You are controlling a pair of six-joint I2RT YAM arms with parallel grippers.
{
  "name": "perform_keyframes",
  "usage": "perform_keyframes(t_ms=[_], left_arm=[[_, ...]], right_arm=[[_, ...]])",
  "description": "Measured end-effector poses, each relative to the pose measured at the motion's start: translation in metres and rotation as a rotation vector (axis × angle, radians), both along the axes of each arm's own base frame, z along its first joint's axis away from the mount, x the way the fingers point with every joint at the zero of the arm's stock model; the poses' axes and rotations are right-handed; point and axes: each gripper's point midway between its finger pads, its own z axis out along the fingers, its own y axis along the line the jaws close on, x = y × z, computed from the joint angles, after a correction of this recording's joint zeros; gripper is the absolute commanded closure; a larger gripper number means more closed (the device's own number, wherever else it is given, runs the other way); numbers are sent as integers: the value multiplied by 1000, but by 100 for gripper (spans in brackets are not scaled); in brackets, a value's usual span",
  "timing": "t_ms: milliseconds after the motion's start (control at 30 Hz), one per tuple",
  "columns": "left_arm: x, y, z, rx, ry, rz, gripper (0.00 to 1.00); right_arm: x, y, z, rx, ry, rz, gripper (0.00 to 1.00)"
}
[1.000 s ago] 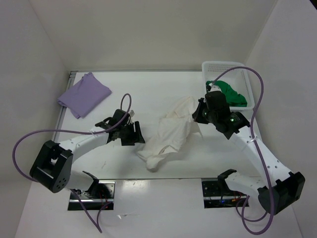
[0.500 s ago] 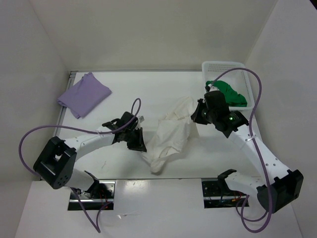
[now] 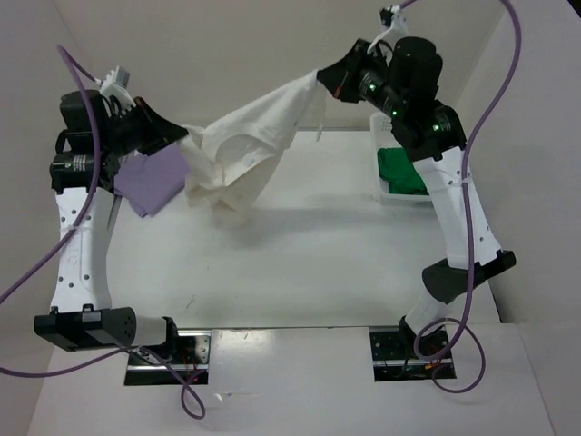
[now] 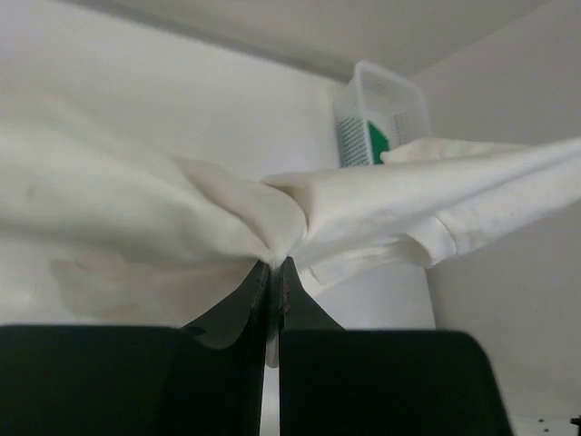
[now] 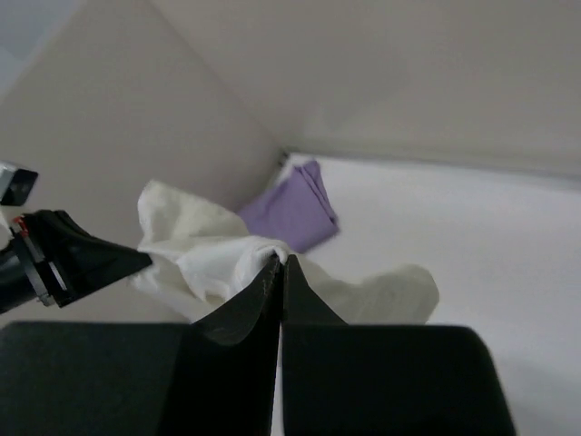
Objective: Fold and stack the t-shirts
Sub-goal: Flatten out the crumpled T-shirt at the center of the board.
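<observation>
- While both arms hold it high, the white shirt [image 3: 243, 145] hangs stretched between them across the upper middle of the top view, clear of the table [image 3: 318, 263]; its loose lower folds sag in a bunch toward the left
- The left gripper [image 3: 180, 143], at upper left, is pinched tight on a gathered fold; its wrist view shows cloth squeezed between closed jaws
- The right gripper [image 3: 325, 82], at upper right, is clamped the same way on the opposite end; its wrist view shows the cloth caught at the fingertips
- The purple shirt [image 3: 154, 182] lies on the table at the left, partly behind the left arm; the green shirt [image 3: 399, 171] sits in the basket [image 3: 399, 199] at the right
- The white shirt looks light and limp, with no stiffness of its own; it will likely droop and crumple wherever it is unsupported, and a thin pinch could slip
- Both grips sit on bunched cloth, so it hangs twisted; shoulder seams or hem corners would probably hold better and let it fall flat
</observation>
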Motion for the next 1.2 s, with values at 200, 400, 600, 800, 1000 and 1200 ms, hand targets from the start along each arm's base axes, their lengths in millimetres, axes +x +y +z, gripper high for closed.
perform_keyframes(t_ms=[200, 400, 600, 800, 1000, 1200], left_arm=[[-4, 25, 58, -12, -133, 38, 89], [-11, 24, 20, -50, -56, 11, 64], [-59, 4, -92, -98, 226, -23, 18], [-63, 11, -110, -31, 267, 16, 18], [-44, 11, -129, 71, 262, 39, 17], [-24, -11, -209, 175, 403, 13, 12]], right_arm=[[-20, 0, 90, 75, -224, 57, 99], [-24, -14, -50, -61, 8, 47, 99], [-49, -79, -269, -255, 497, -88, 99], [-90, -128, -262, -279, 491, -211, 83], [-112, -157, -244, -255, 450, -330, 53], [-106, -152, -279, -199, 588, -309, 48]])
